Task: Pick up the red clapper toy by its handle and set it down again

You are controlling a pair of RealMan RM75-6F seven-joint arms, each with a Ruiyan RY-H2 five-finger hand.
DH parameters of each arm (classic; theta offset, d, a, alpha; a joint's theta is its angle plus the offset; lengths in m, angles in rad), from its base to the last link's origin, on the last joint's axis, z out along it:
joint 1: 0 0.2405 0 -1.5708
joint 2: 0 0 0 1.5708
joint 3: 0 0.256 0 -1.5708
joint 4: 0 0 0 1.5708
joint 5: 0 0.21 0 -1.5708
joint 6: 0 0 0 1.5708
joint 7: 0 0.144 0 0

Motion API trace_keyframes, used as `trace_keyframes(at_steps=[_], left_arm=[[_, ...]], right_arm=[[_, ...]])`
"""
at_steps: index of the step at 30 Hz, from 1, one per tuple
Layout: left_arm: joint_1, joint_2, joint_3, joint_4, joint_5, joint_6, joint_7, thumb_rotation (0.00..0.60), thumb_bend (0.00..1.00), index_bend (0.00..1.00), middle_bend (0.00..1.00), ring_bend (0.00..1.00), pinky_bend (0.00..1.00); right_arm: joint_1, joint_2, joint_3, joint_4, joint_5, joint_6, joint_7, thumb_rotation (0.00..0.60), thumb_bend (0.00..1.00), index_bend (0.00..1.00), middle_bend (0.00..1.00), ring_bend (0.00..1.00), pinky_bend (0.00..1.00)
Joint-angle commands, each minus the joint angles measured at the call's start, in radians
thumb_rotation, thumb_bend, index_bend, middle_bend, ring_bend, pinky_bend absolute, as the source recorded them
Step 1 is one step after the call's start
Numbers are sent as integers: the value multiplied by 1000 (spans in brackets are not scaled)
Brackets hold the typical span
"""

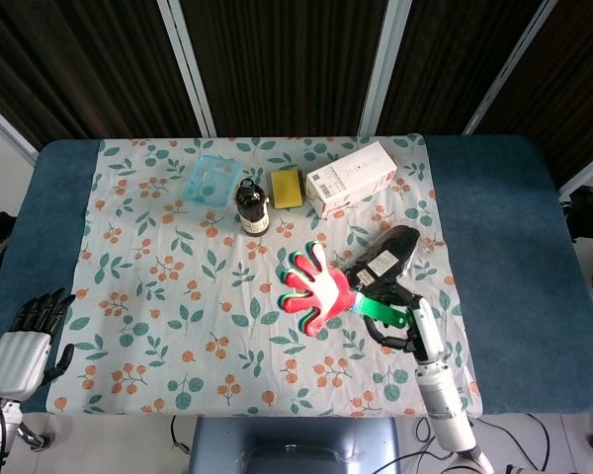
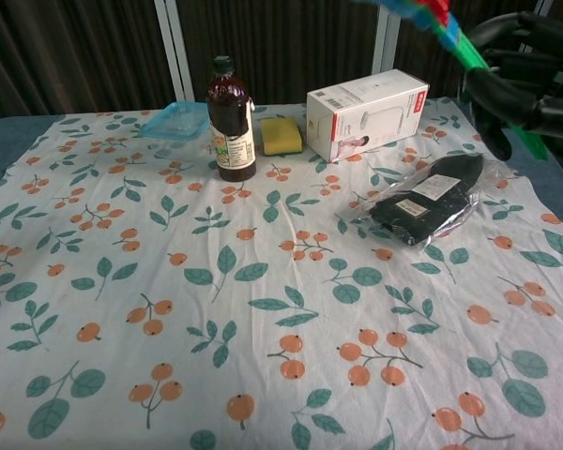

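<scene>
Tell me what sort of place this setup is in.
Probably an indoor robot test station: a table under a fruit-print cloth, dark curtains behind, and assorted household items like a bottle and sponge.

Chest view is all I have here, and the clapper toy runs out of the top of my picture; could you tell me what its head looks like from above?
Observer: In the head view the red clapper toy shows whole, its hand-shaped head spread open.
Operator: Thank you. Which robot hand has it?
Observer: The right robot hand grips the green handle.
Operator: And where is the other robot hand, please?
Observer: The left robot hand sits off the cloth, at the blue table edge, holding nothing.
</scene>
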Motion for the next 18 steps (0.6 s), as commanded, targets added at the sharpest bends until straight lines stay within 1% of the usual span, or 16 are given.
trace_keyframes(at_steps=[1,2,3,4,5,6,7,8,9,10,12,13,14,15,18], left_arm=[[-1,0,-1,0,-2,-1,1,600,449,0,0,0,98],[-1,-1,-2,1,-3,-2,2,600,450,0,0,0,98],[-2,-1,-2,1,-3,-3,3,600,449,0,0,0,98],[-2,-2,-2,2,-3,-3,4,600,450,0,0,0,98],[-3,-2,-2,1,-2,-4,4,600,449,0,0,0,98],[-3,-1,-1,1,-1,-4,2,600,449,0,0,0,99],[-4,0,-1,1,0,-4,-1,600,449,0,0,0,99],[-3,1,-1,1,1,-3,-3,600,449,0,0,0,99],[-3,2,-1,1,2,-1,-6,600,449,0,0,0,99],[-2,4,-1,2,4,1,-10,600,449,0,0,0,99],[-1,6,-1,2,6,5,-16,600,450,0,0,0,99],[0,7,-1,3,7,7,-20,600,451,0,0,0,98],[0,8,0,3,9,9,-23,600,451,0,0,0,98],[1,9,1,3,11,11,-26,600,451,0,0,0,98],[3,12,2,4,17,17,-33,600,450,0,0,0,99]], right_arm=[[-5,-20,35,91,68,2,350,600,501,857,702,718,900],[11,-48,36,156,61,-10,230,600,501,858,702,717,902],[32,-91,44,235,54,-18,80,600,501,860,702,717,905],[61,-142,38,323,34,-38,-65,600,501,865,702,717,909],[81,-161,20,368,25,-79,-138,600,501,868,702,717,911],[101,-165,-3,393,17,-134,-195,600,502,873,702,718,913],[126,-157,-29,413,22,-225,-289,600,501,875,702,719,914],[144,-148,-43,420,34,-294,-379,600,501,876,702,720,914],[157,-140,-52,422,50,-357,-485,600,501,878,702,721,915],[169,-139,-53,430,72,-409,-646,600,501,881,702,724,915],[168,-168,-41,457,101,-418,-884,600,501,890,703,731,916],[160,-205,-15,460,122,-386,-966,600,501,896,703,736,916],[156,-224,-6,460,130,-369,-998,600,501,901,703,741,916],[150,-235,-4,444,139,-365,-1003,600,501,907,703,747,917],[142,-217,-5,366,121,-334,-939,600,501,910,703,750,917]])
